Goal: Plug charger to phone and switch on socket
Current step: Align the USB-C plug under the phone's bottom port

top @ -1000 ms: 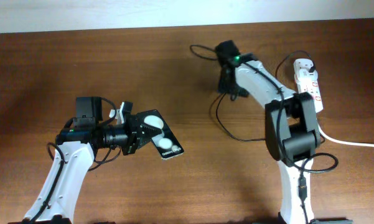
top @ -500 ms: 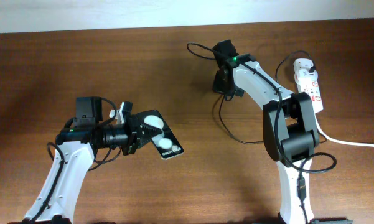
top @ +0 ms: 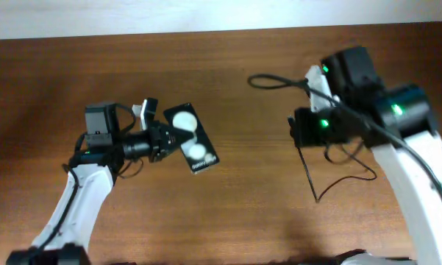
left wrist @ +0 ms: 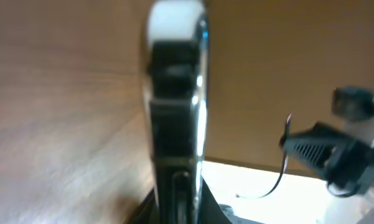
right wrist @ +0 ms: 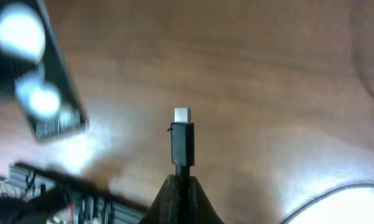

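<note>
Our left fingers (top: pixel 160 141) clench the flat black rectangular phone (top: pixel 192 140), apparently lifted off the brown wooden tabletop (top: pixel 228 213). Our right fingers (right wrist: pixel 169 202) pinch the thin black charger cable's connector (right wrist: pixel 182 138), well apart from the phone. We should square the connector with the phone's end edge, then advance slowly and straight.

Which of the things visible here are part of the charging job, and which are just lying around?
In the job: phone, held in the left gripper; charger, its connector tip pinched by the right gripper. The socket is not visible.
Not in the job: only the wooden table underneath.
</note>
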Controlling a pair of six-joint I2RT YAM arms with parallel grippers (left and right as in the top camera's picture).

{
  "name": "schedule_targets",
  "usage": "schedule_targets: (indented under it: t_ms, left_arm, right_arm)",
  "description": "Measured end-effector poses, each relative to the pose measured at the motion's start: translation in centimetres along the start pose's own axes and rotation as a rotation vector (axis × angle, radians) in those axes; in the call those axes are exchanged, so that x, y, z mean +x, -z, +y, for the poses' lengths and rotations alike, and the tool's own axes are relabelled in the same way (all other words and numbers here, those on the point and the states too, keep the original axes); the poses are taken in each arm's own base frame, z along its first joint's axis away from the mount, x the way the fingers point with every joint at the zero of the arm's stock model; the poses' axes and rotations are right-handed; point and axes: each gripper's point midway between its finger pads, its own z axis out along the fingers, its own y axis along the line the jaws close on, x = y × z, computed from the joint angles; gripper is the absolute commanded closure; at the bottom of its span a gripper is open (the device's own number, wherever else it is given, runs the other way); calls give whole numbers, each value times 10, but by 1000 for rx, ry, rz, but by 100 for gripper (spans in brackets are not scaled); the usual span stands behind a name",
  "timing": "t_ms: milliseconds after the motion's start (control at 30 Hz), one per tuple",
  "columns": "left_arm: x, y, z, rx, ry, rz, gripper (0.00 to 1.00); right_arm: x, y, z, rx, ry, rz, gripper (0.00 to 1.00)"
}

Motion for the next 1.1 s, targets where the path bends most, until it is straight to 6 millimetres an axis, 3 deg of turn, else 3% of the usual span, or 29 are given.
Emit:
schedule_targets:
  t_ms: [67,100,133,167,200,300,400,533,767,900,1100]
  left_arm:
    - [-17,-6,-1,67,-18,6,100]
    - [-21,-10,-2,91,-9,14,100]
    - [-23,-15,-11,119,-30,23,100]
    - [-22,-21,-24,152,-86,38,100]
    - [-15,-33,-47,201,-149,81,100]
    - [-1,-44,-57,222,-120,141,100]
    - [5,-44,-59,233,-107,177,100]
    - [6,-43,-59,236,-107,184,100]
    - [3,-44,-58,228,-112,162,100]
    - [1,-45,-58,224,-114,151,100]
    - [1,-45,-58,219,-56,158,100]
  right_arm:
    - [32,16,0,-35,18,-48,96]
    - [48,13,3,-85,36,-87,96]
    - [65,-3,8,-138,62,-84,96]
    - [69,-17,16,-183,95,-102,96]
    - [93,-44,34,-250,141,-35,96]
    - [99,-69,72,-306,285,-34,96]
    - [87,-90,94,-316,316,-53,96]
    - [73,-95,101,-325,298,-94,96]
    - [77,-95,99,-321,227,-66,96]
    - [75,-74,105,-375,185,-114,96]
    - [74,-75,107,-385,110,-101,96]
